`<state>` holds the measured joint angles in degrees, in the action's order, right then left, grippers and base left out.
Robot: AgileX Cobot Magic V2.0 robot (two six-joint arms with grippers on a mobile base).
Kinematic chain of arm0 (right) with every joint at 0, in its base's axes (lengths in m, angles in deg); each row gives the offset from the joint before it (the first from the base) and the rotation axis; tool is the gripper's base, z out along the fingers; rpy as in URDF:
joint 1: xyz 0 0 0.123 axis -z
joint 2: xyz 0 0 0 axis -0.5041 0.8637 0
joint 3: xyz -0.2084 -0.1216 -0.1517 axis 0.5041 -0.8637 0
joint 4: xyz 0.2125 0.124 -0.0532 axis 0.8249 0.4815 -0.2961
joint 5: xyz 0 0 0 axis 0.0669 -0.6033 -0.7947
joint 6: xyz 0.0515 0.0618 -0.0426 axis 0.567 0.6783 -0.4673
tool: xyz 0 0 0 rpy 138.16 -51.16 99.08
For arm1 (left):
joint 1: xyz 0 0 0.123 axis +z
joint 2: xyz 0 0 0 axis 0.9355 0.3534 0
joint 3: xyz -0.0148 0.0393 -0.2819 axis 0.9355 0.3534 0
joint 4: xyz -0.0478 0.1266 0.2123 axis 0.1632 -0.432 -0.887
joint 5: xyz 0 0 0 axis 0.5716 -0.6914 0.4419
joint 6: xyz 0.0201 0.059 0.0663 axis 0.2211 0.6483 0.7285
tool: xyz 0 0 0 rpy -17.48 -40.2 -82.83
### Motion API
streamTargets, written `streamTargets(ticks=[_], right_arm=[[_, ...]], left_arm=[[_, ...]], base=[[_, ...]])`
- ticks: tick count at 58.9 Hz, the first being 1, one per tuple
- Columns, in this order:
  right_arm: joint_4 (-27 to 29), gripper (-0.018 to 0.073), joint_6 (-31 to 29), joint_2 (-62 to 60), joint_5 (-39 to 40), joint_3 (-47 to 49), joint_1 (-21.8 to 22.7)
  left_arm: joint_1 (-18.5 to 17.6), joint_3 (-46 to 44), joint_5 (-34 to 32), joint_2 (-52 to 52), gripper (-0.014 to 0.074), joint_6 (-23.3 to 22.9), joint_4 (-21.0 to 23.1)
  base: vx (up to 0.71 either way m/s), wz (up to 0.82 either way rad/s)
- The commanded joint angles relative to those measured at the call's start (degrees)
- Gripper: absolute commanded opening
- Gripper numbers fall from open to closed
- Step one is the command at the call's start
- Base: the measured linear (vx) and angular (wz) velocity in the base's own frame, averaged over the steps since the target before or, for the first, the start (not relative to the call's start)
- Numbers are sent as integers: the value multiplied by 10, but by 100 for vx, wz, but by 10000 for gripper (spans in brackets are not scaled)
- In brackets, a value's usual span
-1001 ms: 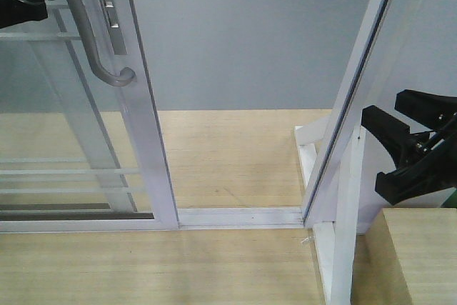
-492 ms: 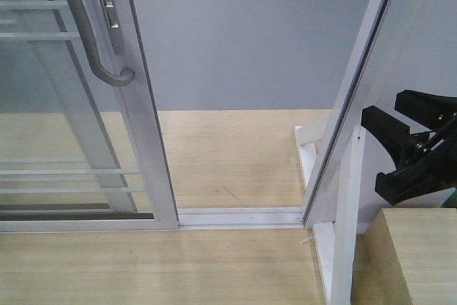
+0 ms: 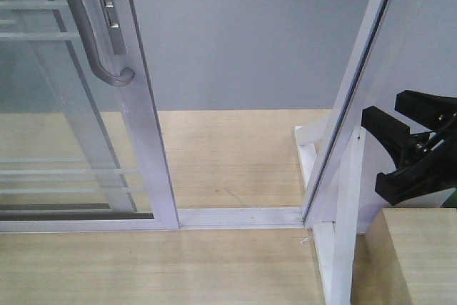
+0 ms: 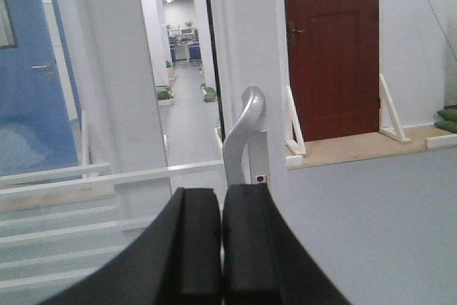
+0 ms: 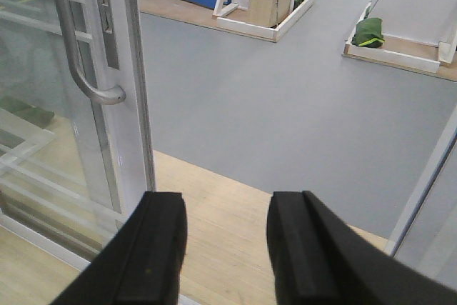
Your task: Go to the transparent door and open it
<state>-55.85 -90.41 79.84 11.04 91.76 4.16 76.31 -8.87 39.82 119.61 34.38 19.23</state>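
Observation:
The transparent door (image 3: 146, 126) stands at the left of the front view, white-framed with thin horizontal bars. Its long grey curved handle (image 3: 86, 33) runs down the stile. A gap lies between the door and the white frame post (image 3: 357, 105) on the right. My left gripper (image 4: 222, 198) is shut on nothing, and the handle's (image 4: 246, 123) curved top rises just beyond its tips; it does not appear in the front view. My right gripper (image 3: 384, 108) hangs open and empty beside the post, well right of the door (image 5: 128, 105) and its handle (image 5: 71, 41).
A white floor track (image 3: 239, 216) crosses the wooden threshold between door and post. A light wooden box (image 3: 421, 255) sits at the lower right. Grey floor (image 3: 243, 41) lies beyond the doorway. Green bags (image 5: 368, 32) and a wooden box (image 5: 270, 6) sit far off.
The left gripper, seen at the upper left edge of the front view a second ago, has left that view. The door and right gripper have hardly moved.

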Motion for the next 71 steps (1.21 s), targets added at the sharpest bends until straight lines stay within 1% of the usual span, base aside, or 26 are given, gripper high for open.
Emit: streamTargets(ticks=[1, 6, 12, 15, 17, 19, 23, 28, 29, 30, 31, 32, 33, 34, 37, 38, 41, 43, 46, 52, 56, 60, 62, 64, 68, 71], right_arm=[[-5, 362, -4, 1, 45, 18, 2], [-5, 362, -4, 1, 45, 18, 2], [-5, 362, -4, 1, 45, 18, 2], [-5, 362, -4, 1, 45, 18, 2], [-5, 362, -4, 1, 45, 18, 2], [-5, 362, -4, 1, 45, 18, 2], [-5, 362, -4, 1, 45, 18, 2], [-5, 362, -4, 1, 45, 18, 2], [-5, 362, -4, 1, 45, 18, 2], [-5, 362, -4, 1, 45, 18, 2], [-5, 362, -4, 1, 45, 18, 2], [-5, 362, -4, 1, 45, 18, 2], [-5, 362, -4, 1, 45, 18, 2], [-5, 362, -4, 1, 45, 18, 2], [-5, 362, -4, 1, 45, 18, 2], [-5, 362, -4, 1, 45, 18, 2], [-5, 362, -4, 1, 45, 18, 2], [-5, 362, -4, 1, 45, 18, 2], [-5, 362, -4, 1, 45, 18, 2], [-5, 362, -4, 1, 48, 18, 2], [-5, 362, -4, 1, 47, 18, 2], [-5, 362, -4, 1, 47, 18, 2], [-5, 362, -4, 1, 47, 18, 2], [-5, 362, -4, 1, 47, 18, 2], [-5, 362, -4, 1, 48, 18, 2], [-5, 362, -4, 1, 48, 18, 2]], left_arm=[[-1, -9, -4, -11, 91, -3, 17], [-1, -1, 5, -18, -4, -3, 17], [-1, 11, 1, -21, -6, -12, 16], [-1, 18, 1, -25, -6, -45, 9], [-1, 24, 1, -30, -6, -84, -14], [-1, 28, 1, -37, -6, -134, -57], [-1, 37, 1, -56, -6, -260, -185], [-1, 54, -4, -84, -6, -473, -396], [-1, 58, -4, -91, -6, -528, -431], [-1, 60, -3, -96, -6, -547, -465], [-1, 68, -3, -104, -6, -622, -534], [-1, 71, -2, -109, -6, -678, -568], [-1, 77, -3, -117, -6, -715, -618], [-1, 81, -3, -122, -6, -771, -650], [-2, 99, -4, -142, -6, -892, -761], [-2, 104, -4, -147, -6, -937, -785], [-3, 128, -9, -168, -6, -1007, -859], [-3, 143, -14, -183, -6, -1022, -885], [-3, 177, -30, -204, -6, -996, -885], [-14, 245, -82, -254, -6, -895, -821], [-21, 282, -108, -282, -6, -867, -794], [-25, 321, -127, -311, -6, -879, -814], [-27, 340, -136, -320, -6, -898, -828], [-30, 356, -152, -317, -6, -925, -839], [-39, 354, -117, -315, -6, -983, -881], [-50, 354, -118, -317, -6, -1017, -910]], base=[[0, 0], [0, 0], [0, 0], [0, 0], [0, 0], [0, 0], [0, 0], [0, 0], [0, 0], [0, 0], [0, 0], [0, 0], [0, 0], [0, 0], [0, 0], [0, 0], [0, 0], [0, 0], [0, 0], [0, 0], [0, 0], [0, 0], [0, 0], [0, 0], [0, 0], [0, 0]])
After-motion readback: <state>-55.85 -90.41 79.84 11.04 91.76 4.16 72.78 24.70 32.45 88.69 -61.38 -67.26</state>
